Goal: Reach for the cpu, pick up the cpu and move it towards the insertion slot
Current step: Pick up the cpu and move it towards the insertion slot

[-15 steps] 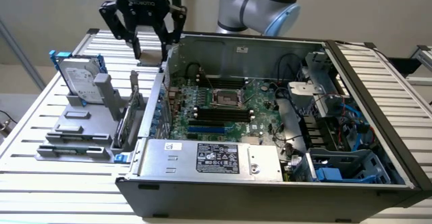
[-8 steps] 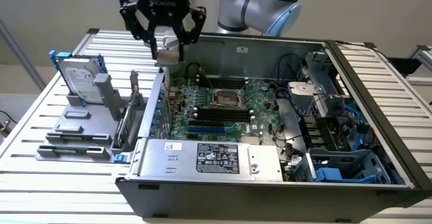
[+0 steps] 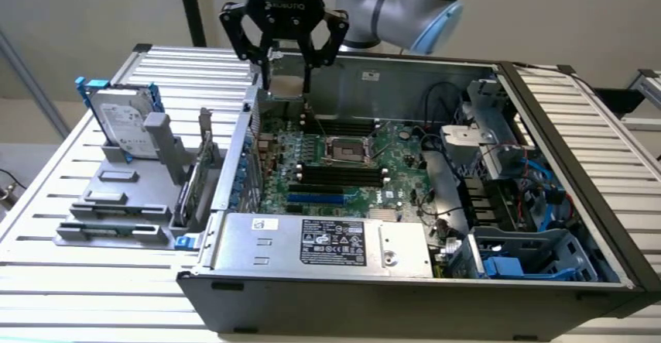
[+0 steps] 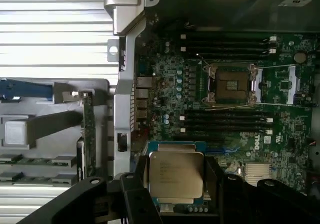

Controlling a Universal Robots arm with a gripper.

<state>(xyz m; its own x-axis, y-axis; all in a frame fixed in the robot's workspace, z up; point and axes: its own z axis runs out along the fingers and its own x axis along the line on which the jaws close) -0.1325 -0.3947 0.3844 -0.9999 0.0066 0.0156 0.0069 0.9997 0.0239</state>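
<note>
CPU chip (image 4: 176, 174), small flat square with silvery-grey metal top, sits clamped between the black end effector (image 3: 286, 68) fingers, gripped by opposite edges so the flat face stays level. In the exterior view it hangs above the left end of the open grey computer case (image 3: 578, 118), clear of the wall. Insertion slot (image 4: 231, 84), dark square socket in a shiny metal bracket, lies on the green motherboard (image 4: 170, 89), well apart from the chip, flanked by long black memory slots (image 4: 227, 120). Open air above the board; case walls bound the sides. Case rests on slatted white tabletop (image 3: 62, 196).
</note>
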